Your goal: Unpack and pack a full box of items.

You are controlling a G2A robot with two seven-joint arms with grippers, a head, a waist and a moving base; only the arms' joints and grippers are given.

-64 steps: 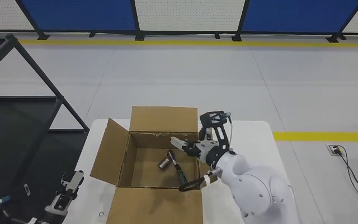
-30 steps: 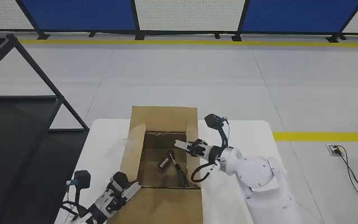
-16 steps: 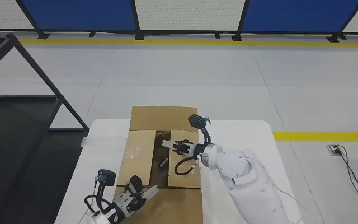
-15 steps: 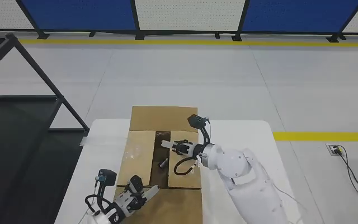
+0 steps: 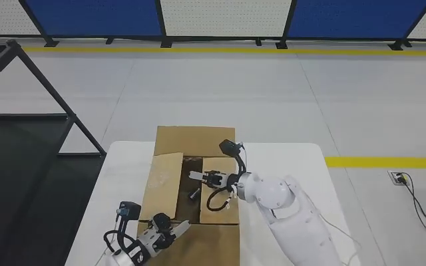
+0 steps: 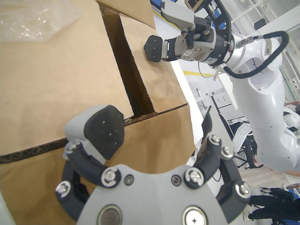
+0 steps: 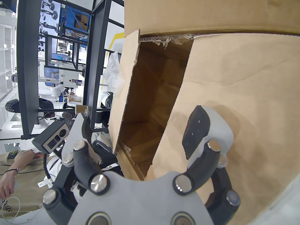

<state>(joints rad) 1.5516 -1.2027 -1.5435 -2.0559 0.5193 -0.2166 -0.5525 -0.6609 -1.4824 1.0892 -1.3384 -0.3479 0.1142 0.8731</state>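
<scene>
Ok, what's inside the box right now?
Through the gap between the left flap and right flap of the box, the top view shows one small dark item on the floor. The flaps cover everything else inside, so other contents cannot be seen.

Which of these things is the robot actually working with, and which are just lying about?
In the job: cardboard box, its side flaps nearly folded shut; small item in the gap between them; right gripper, open, over one flap; left gripper, open, at the near flap.
Lying about: crumpled clear plastic on the box's left flap; black rack; blue partitions.
</scene>
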